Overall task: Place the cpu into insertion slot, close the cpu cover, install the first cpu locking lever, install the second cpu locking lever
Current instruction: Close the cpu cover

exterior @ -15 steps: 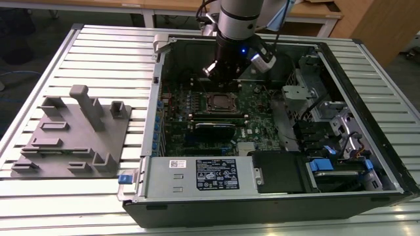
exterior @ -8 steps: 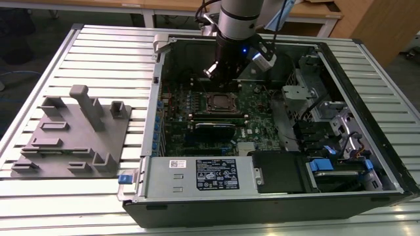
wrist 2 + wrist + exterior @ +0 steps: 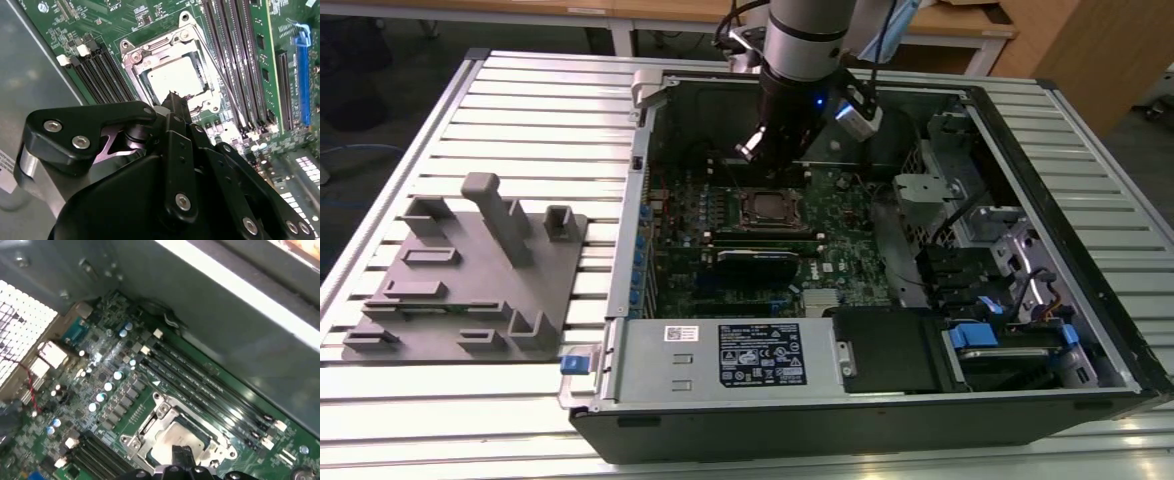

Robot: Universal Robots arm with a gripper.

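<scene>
In the exterior view, the gripper (image 3: 766,150) is seen in the upper middle of the frame. It hangs just above the slot (image 3: 763,208) on the board (image 3: 847,250) inside the open case (image 3: 881,425). Open room is judged to lie overhead only, since the board is ringed by walls.

In the second wrist view, the cpu (image 3: 176,79) is seen seated in the slot. The cover (image 3: 160,48) appears to lie flat around it. The jaws seem drawn together with nothing held, and their tip is poised over the cpu's edge. The cpu is judged light, stiff, slick-topped and fragile, and best taken by opposite edges. The cover is judged thin sheet, best pressed on its rim.

In the first wrist view, memory slots (image 3: 210,385) are seen close beside the socket, so little sideways room is left.
</scene>
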